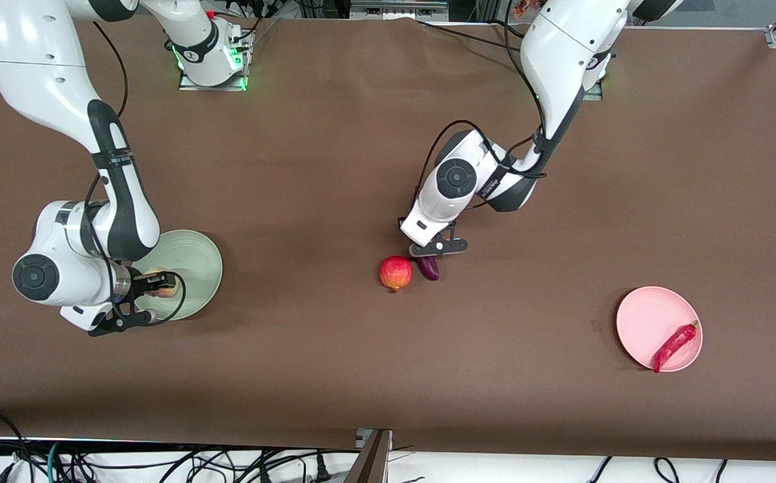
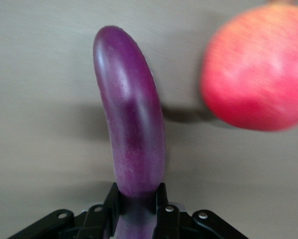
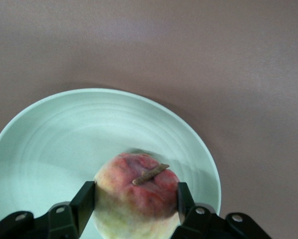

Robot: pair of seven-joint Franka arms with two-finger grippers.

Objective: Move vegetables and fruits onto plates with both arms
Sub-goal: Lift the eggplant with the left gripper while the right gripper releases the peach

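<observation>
My left gripper is closing on the stem end of the purple eggplant, low at the table's middle. In the left wrist view its fingers are on both sides of the eggplant. The red-orange fruit lies on the table right beside it and also shows in the left wrist view. My right gripper is shut on the peach over the pale green plate. The right wrist view shows the peach low over the plate. The red chili lies on the pale pink plate.
The brown table runs wide between the two plates. The arm bases stand along its edge farthest from the front camera. Cables hang below the table's near edge.
</observation>
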